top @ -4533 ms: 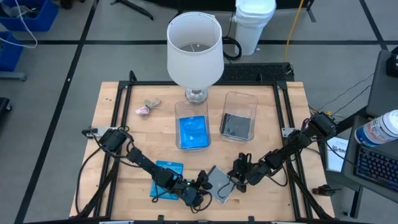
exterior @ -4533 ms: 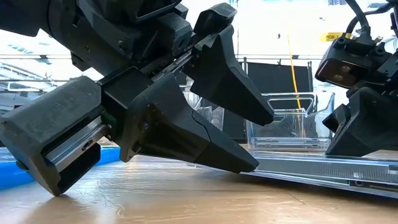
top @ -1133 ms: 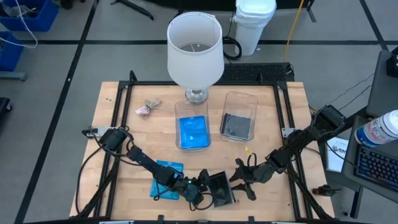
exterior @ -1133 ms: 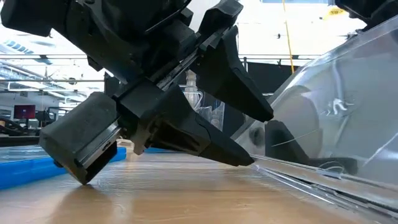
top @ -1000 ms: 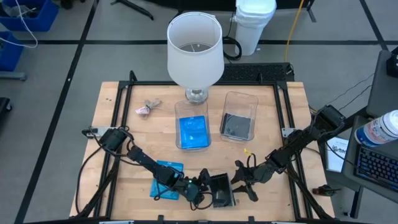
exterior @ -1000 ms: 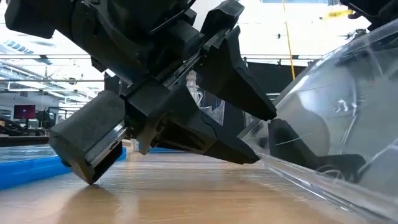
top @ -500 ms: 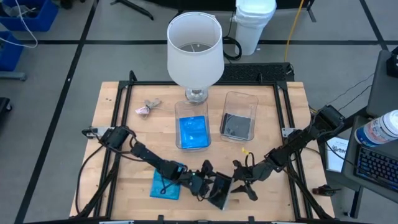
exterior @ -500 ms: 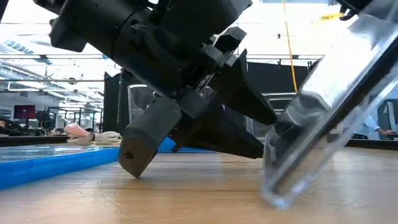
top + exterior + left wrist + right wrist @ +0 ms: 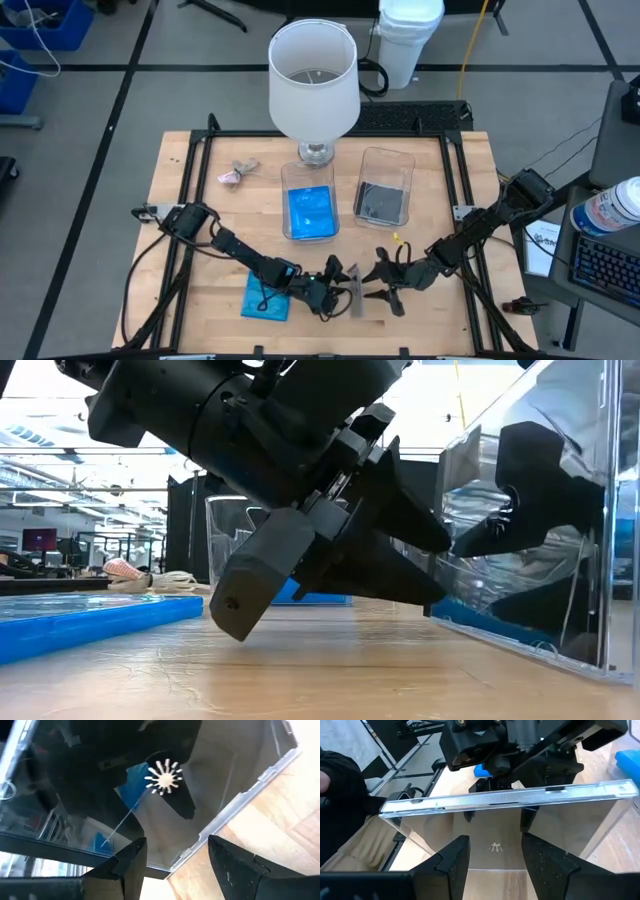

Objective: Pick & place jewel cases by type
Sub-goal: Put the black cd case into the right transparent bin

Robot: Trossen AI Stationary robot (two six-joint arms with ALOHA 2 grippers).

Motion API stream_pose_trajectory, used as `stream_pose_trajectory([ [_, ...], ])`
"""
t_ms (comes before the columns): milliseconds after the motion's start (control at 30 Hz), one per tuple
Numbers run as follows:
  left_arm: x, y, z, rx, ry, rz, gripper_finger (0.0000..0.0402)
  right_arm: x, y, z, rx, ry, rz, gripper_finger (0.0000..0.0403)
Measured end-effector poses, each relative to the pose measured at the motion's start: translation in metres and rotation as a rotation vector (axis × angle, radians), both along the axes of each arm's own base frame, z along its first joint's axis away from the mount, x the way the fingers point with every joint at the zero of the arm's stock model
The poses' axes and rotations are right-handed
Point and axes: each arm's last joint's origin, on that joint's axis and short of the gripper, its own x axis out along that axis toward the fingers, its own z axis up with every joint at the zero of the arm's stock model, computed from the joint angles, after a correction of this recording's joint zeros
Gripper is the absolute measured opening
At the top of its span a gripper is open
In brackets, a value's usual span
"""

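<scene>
A smoky grey jewel case (image 9: 355, 292) stands upright on one edge near the table's front middle, between my two grippers. My left gripper (image 9: 335, 280) is open at its left face, and that face fills the left wrist view (image 9: 165, 810). My right gripper (image 9: 378, 285) is open at its right face. The case's top edge (image 9: 510, 800) runs across beyond the right gripper's fingers. A blue jewel case (image 9: 265, 298) lies flat on the table, left of the left gripper. My left gripper comes slanting down from the table's left, and its two spread fingertips (image 9: 440, 545) lie against the grey case's broad face, not around it. The case stands upright with its lower edge (image 9: 520, 652) on the table. My right gripper's fingers (image 9: 530, 480) show through the clear plastic at the opposite face; I cannot tell whether they touch it.
Two clear tubs stand at mid-table, one (image 9: 310, 205) holding blue cases and one (image 9: 382, 198) holding a grey case. A white lamp (image 9: 313, 80) rises behind them. A small pinkish lump (image 9: 237, 173) lies at the far left. Black rails frame the table.
The grey case has been tipped from a slant onto its edge and now stands upright. My left gripper has moved slightly away from the near edge toward the table's middle. My right gripper has turned and risen.
</scene>
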Motion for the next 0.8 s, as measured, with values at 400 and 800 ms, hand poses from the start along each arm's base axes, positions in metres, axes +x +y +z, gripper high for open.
stream_pose_trajectory([
  [400,0.002,-0.002,0.008,0.047,-0.108,0.113,0.0214,0.002,-0.001,0.004,-0.014,-0.048,-0.019,0.0164],
  [800,-0.004,-0.018,0.02,0.218,-0.216,0.159,0.0214,0.004,-0.004,0.004,-0.023,-0.052,-0.026,0.016],
])
